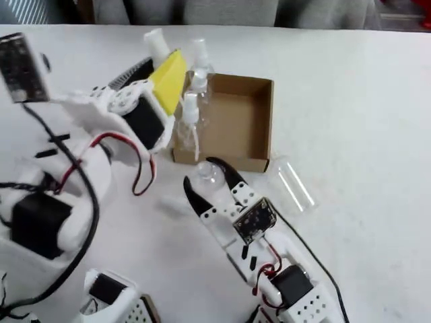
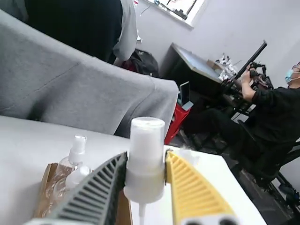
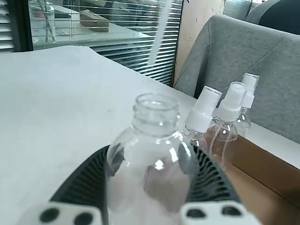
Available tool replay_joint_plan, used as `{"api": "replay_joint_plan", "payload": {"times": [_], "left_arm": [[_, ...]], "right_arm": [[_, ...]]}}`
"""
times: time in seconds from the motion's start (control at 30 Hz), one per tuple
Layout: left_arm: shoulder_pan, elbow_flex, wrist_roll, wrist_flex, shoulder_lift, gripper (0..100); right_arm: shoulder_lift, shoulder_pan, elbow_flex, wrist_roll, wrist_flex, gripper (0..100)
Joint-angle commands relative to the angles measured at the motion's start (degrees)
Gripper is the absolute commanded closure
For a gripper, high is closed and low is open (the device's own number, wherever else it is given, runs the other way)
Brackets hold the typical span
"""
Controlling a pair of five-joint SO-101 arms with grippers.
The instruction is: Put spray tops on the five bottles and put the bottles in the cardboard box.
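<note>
Pinching the spray top between its yellow and black jaws, my left gripper held it aloft beyond the far left corner of the cardboard box, ready, I judged, to be carried to a neck. Its long axis ran upright, head up and dip tube hanging down. My right gripper was pressed against both sides of the open bottle, just outside the box's near wall, I took it to steady the bottle for capping. That bottle stood upright, mouth upward. Three capped bottles stood along the box's left wall, inside as far as I could tell. One more bare bottle lay on its side by the box's near right corner, its long axis flat along the table.
</note>
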Motion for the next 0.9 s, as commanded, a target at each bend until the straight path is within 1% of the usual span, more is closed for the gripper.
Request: {"api": "replay_joint_plan", "payload": {"times": [0.0, 0.07, 0.2, 0.27, 0.33, 0.4, 0.47, 0.5, 0.6, 0.67, 0.8, 0.87], "left_arm": [[0.8, 4.2, 0.2, -3.3, -1.5, 98], [1.0, 6.6, 0.2, -5.0, -3.6, 98], [4.1, 13.6, 0.1, -10.2, -10.3, 98], [5.1, 18.5, 0.1, -14.2, -13.6, 98], [5.0, 23.4, 0.1, -18.4, -16.0, 98], [5.0, 27.9, 0.1, -20.6, -17.8, 98], [5.1, 31.7, 0.0, -20.8, -19.2, 98], [5.1, 33.5, -1.1, -20.8, -19.7, 98], [5.1, 38.0, -7.6, -20.8, -22.0, 98], [5.1, 40.1, -10.3, -20.8, -23.9, 98], [5.4, 43.7, -10.6, -20.8, -27.6, 98], [7.5, 46.1, -10.7, -20.8, -29.4, 98]], "right_arm": [[-0.7, 0.5, 0.5, 0.4, -0.8, 98.3], [-0.7, 0.5, 0.5, 0.4, -0.8, 98.3], [-0.7, 0.5, 0.5, 0.4, -0.8, 98.3], [-0.7, 0.5, 0.5, 0.4, -0.8, 98.3], [-0.7, 0.5, 0.5, 0.4, -0.8, 98.3], [-0.7, 0.5, 0.5, 0.4, -0.8, 98.3], [-0.7, 0.5, 0.5, 0.4, -0.8, 98.3], [-0.7, 0.5, 0.5, 0.4, -0.7, 98.3], [-0.7, 0.5, 0.5, 0.4, -0.7, 98.3], [-0.7, 0.5, 0.5, 0.4, -0.7, 98.3], [-0.7, 0.5, 0.5, 0.4, -0.7, 98.3], [-0.7, 0.5, 0.5, 0.4, -0.8, 98.3]]}}
